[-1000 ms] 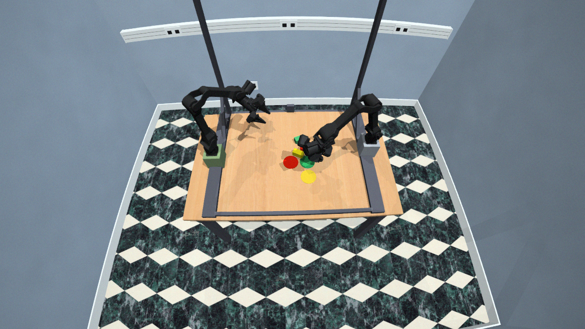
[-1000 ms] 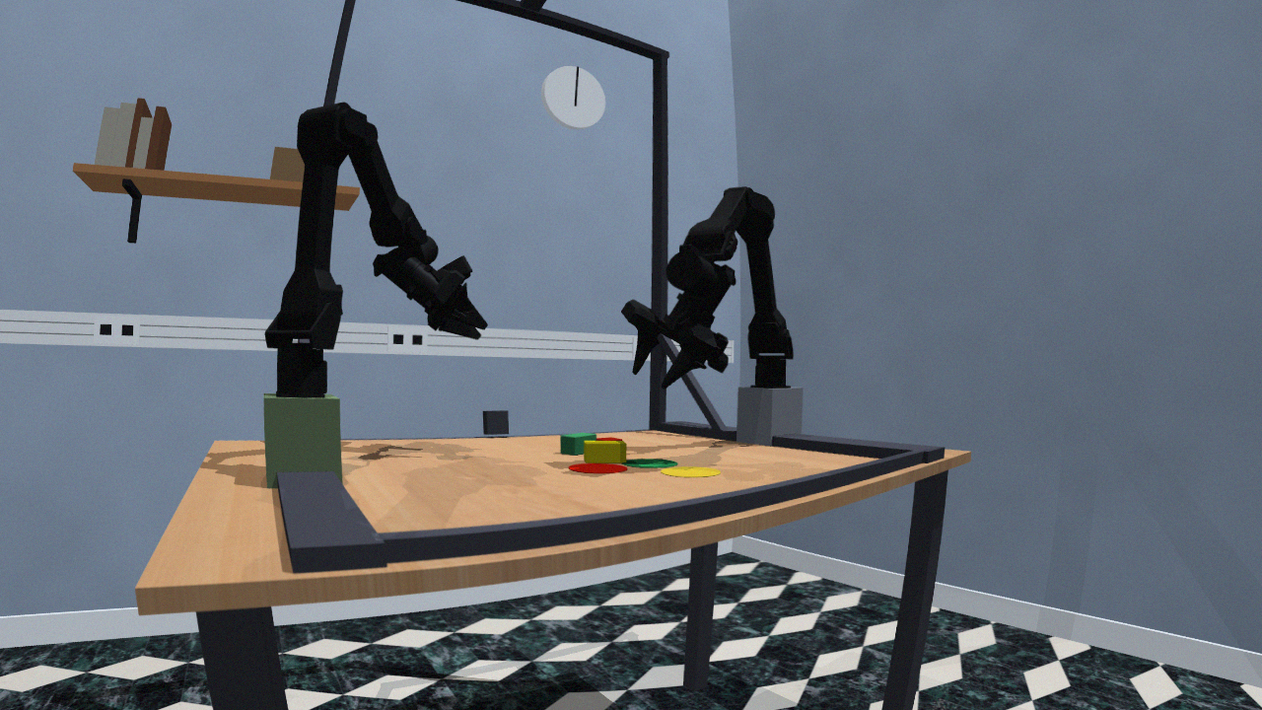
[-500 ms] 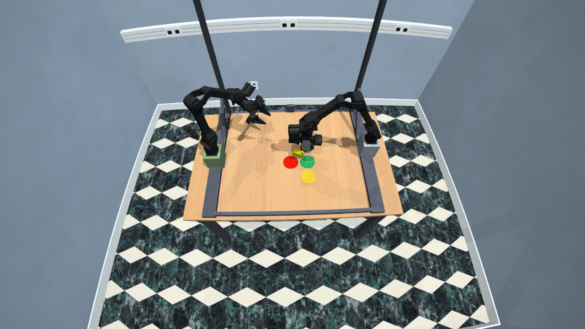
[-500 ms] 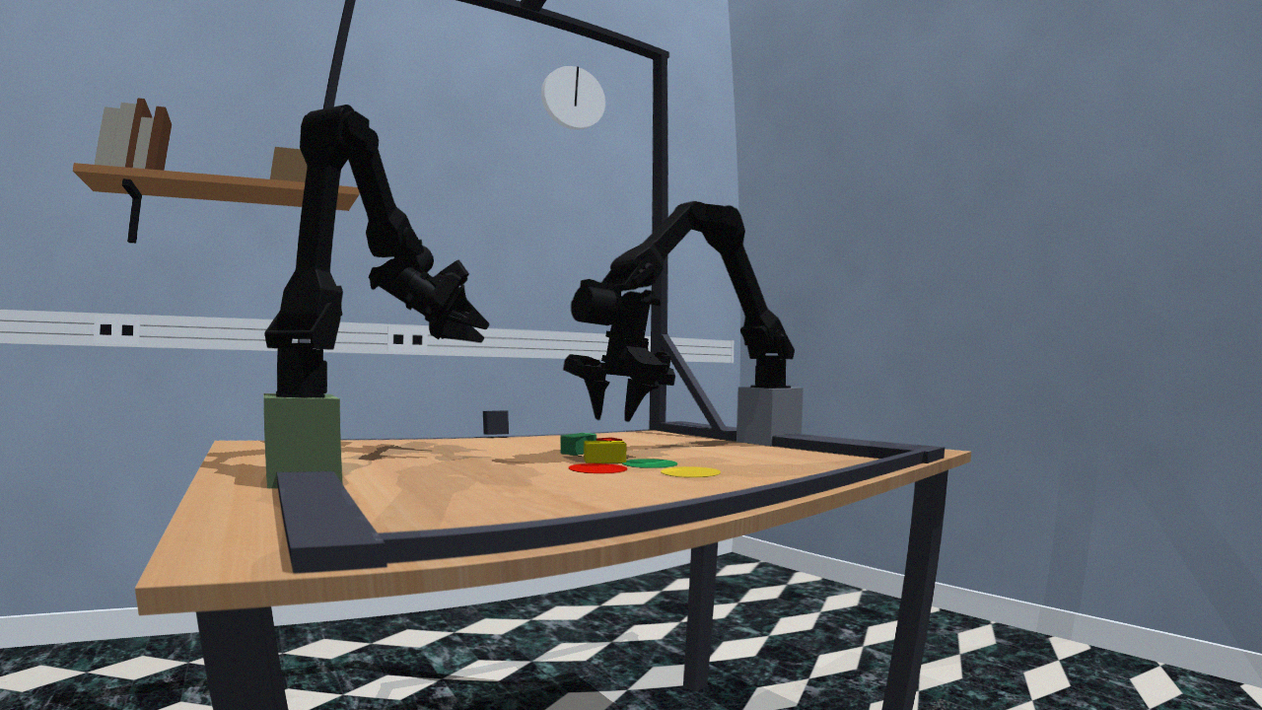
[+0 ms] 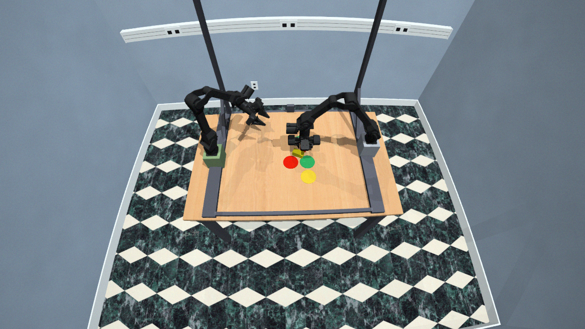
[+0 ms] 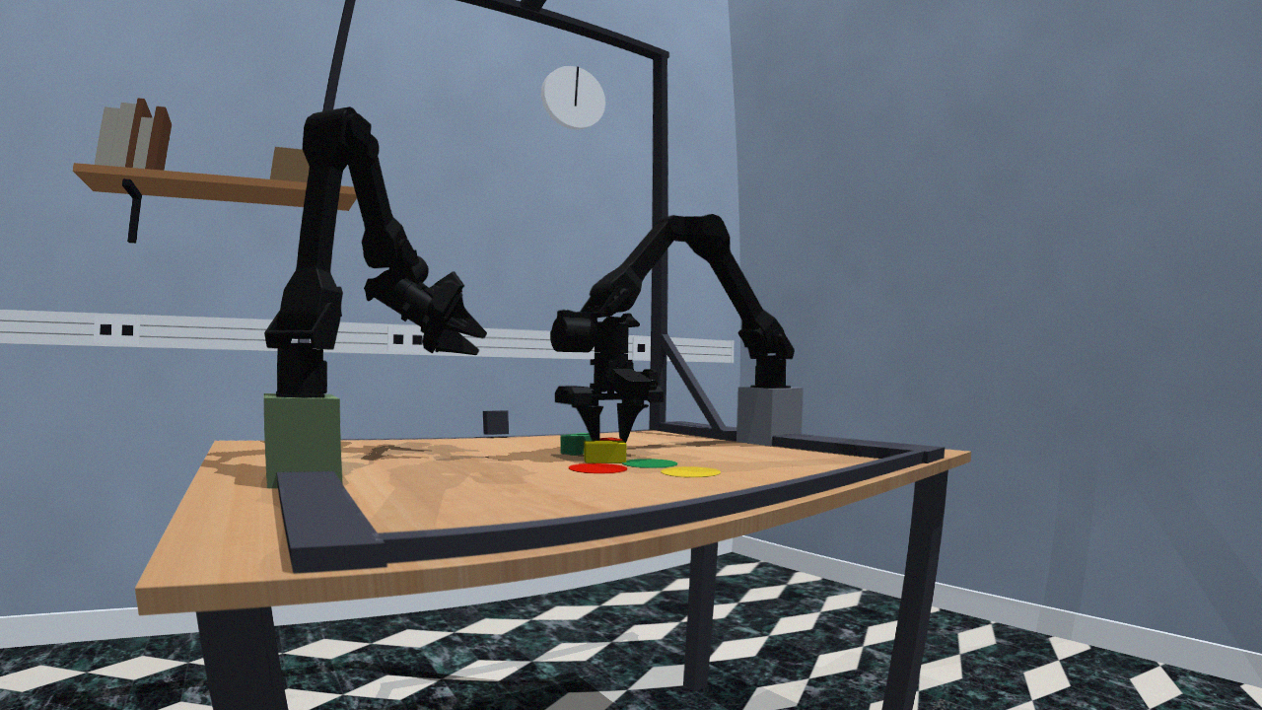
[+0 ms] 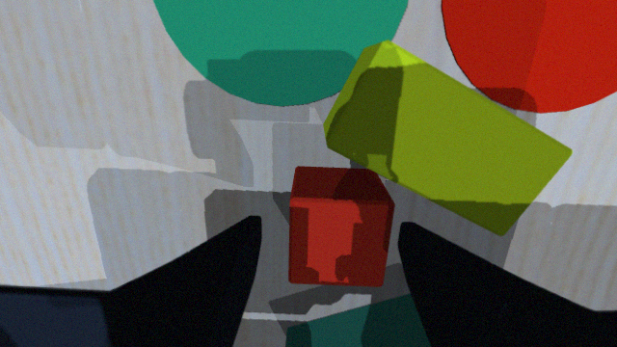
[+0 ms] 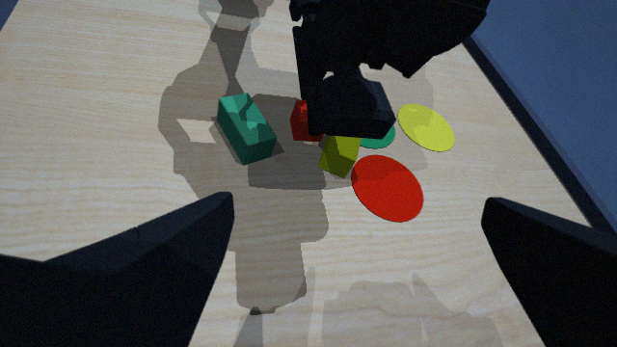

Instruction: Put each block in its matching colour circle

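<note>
Robotics laboratory cell.
Evidence: two robot arms on pedestals (image 5: 208,162) (image 6: 302,441), framed workbench (image 5: 261,200) (image 6: 494,565), multi-outlet wall raceway (image 5: 339,24) (image 6: 220,334).

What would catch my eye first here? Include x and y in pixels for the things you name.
Probably the three flat circles on the wooden table: red (image 5: 290,162) (image 6: 596,468) (image 7: 578,43) (image 8: 388,189), green (image 5: 307,161) (image 6: 651,463) (image 7: 284,29) (image 8: 383,141) and yellow (image 5: 308,176) (image 6: 690,472) (image 8: 426,127). Next, a black arm reaches down beside them, its open pincer (image 6: 609,439) (image 7: 330,224) around a small red block (image 7: 333,241) (image 8: 300,122). Behind it all, a white round clock (image 6: 573,97) hangs on the blue-grey wall.
</note>
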